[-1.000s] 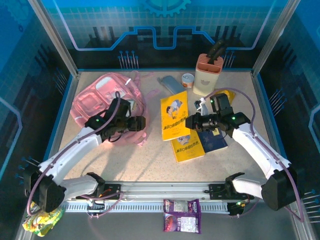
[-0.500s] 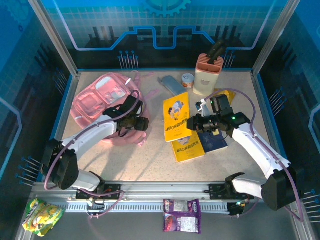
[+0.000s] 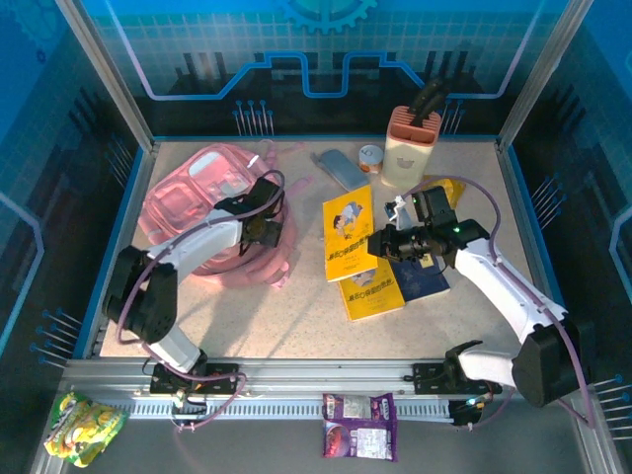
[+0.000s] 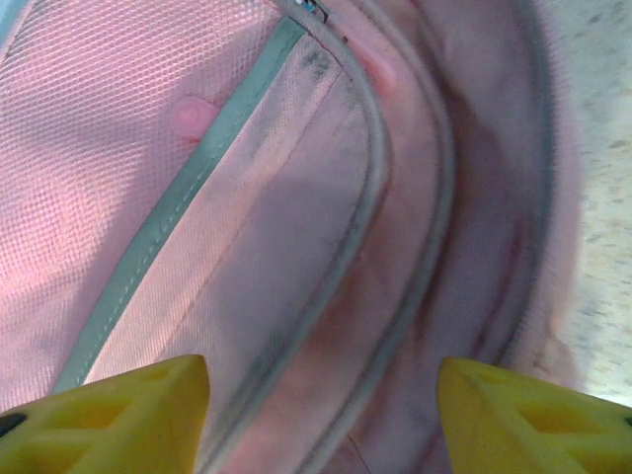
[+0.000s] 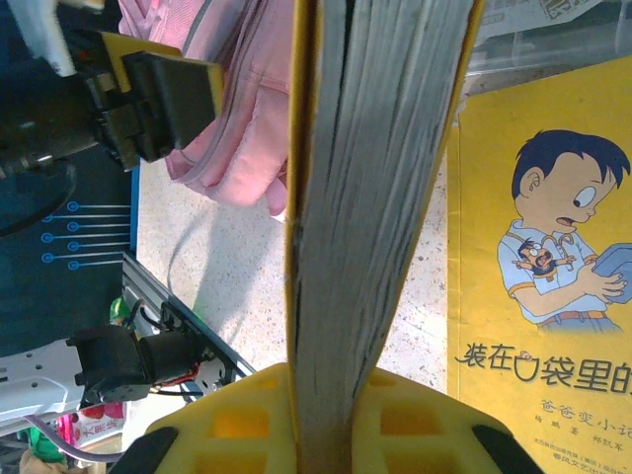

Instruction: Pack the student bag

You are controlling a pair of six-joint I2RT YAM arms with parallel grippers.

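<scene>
1. Pink fabric, the student bag point(image 3: 197, 212) lies on the left rear of the bench point(image 3: 296, 316).
2. The left gripper point(image 3: 261, 230) hangs over the bag's right side, jaws apart, holding nothing.
3. The right gripper point(image 3: 383, 242) is clamped on a yellow book point(image 3: 346, 232) tilted on edge, just beside a second book point(image 3: 373, 293) lying flat.

The left pincer point(image 3: 262, 229) has come down lower over the student bag's point(image 3: 188, 197) right side.

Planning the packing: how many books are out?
3. One yellow paperback book in the right tool, a second yellow book flat nearer the arms, a dark blue book beside it; the arm may hide more.
</scene>
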